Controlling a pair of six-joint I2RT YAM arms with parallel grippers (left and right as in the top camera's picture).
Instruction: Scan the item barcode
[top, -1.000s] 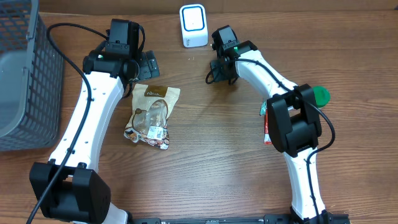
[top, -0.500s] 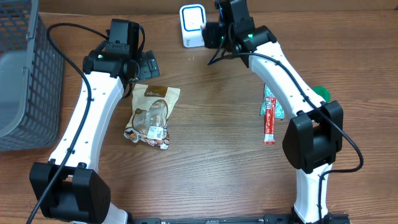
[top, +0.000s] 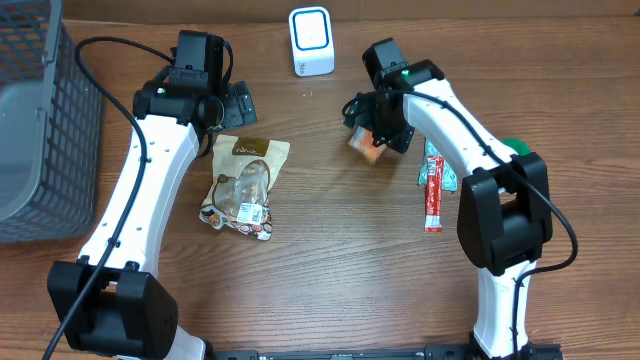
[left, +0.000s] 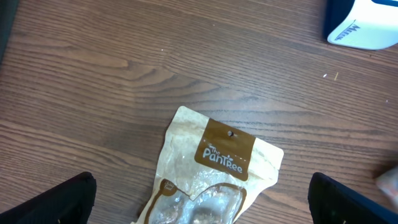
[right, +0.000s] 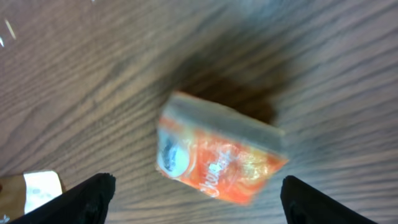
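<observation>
Orange packet (right: 217, 155) sits loose under your right gripper (right: 198, 200), whose jaws stand wide apart and grip nothing. Blur hides whether the packet has settled flat on the table (top: 320, 280). It is well apart from the scanner (top: 311, 41). If you close on a tilted packet, expect it to pivot or skid away, probably turning its barcode from the scanner. Your left gripper (left: 205, 202) hovers fully open, empty, above the snack pouch (left: 214, 168).

Overhead looks straight down on the whole table (top: 330, 290), far. Left wrist faces down, close, on the pouch (left: 214, 165); right wrist faces down, closer, blurred, on the pack (right: 217, 158). Overhead shares both.
</observation>
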